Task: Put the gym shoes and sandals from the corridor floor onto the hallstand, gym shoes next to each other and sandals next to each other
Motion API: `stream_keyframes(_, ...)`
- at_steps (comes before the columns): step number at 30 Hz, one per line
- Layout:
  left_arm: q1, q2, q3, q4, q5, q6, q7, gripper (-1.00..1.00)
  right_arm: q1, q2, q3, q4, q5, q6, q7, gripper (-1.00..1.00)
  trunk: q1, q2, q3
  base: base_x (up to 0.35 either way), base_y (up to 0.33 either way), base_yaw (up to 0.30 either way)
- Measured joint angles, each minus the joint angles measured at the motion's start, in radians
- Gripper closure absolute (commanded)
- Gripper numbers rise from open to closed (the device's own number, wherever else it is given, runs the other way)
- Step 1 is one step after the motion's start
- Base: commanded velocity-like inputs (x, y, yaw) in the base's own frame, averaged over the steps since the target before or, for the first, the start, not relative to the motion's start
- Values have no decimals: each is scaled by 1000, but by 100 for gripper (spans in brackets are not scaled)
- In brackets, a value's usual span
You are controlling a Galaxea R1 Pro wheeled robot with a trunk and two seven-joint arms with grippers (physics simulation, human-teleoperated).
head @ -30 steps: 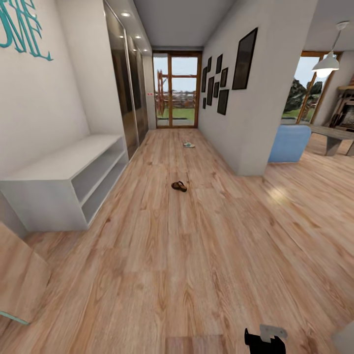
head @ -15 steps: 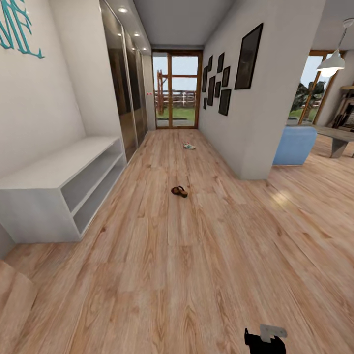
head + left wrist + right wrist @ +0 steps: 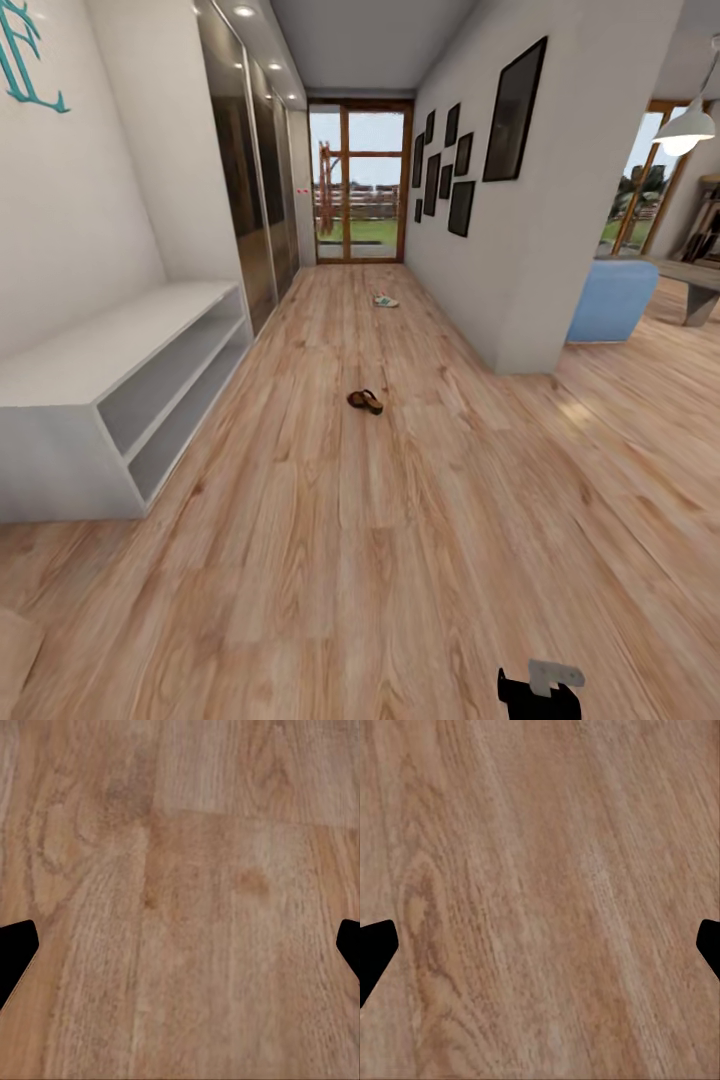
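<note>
Head view looks down a corridor with light brown wood-grain plank floor. One dark-brown leather sandal with a tan footbed lies on the floor mid-corridor, well apart from everything else. One small white gym shoe with teal side stripe lies farther along the floor, near the glazed wooden door at the corridor's far end. Count in view: one sandal, one gym shoe.

Long low white open-fronted hallstand stands against the left wall; two shelf levels and the flat top, all bare of shoes. Dark mirrored wardrobe doors run beyond it. Nine black picture frames hang on the right wall. Past that wall's corner: a blue armchair and a white pendant lamp.

A black-and-grey bit of the robot shows at the head view's lower edge.

Left wrist view: left gripper over bare planks, its black fingers spread wide, nothing between them.

Right wrist view: right gripper likewise over bare floor, fingers spread wide and holding nothing.
</note>
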Motion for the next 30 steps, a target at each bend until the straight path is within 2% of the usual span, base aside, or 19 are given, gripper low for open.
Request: stream_keyframes(30, 0, 0, -2, 0, 0, -1, -1, -100, 0, 2, 0, -1, 0, 0, 0, -100, 0, 0, 0, 338, 0, 0)
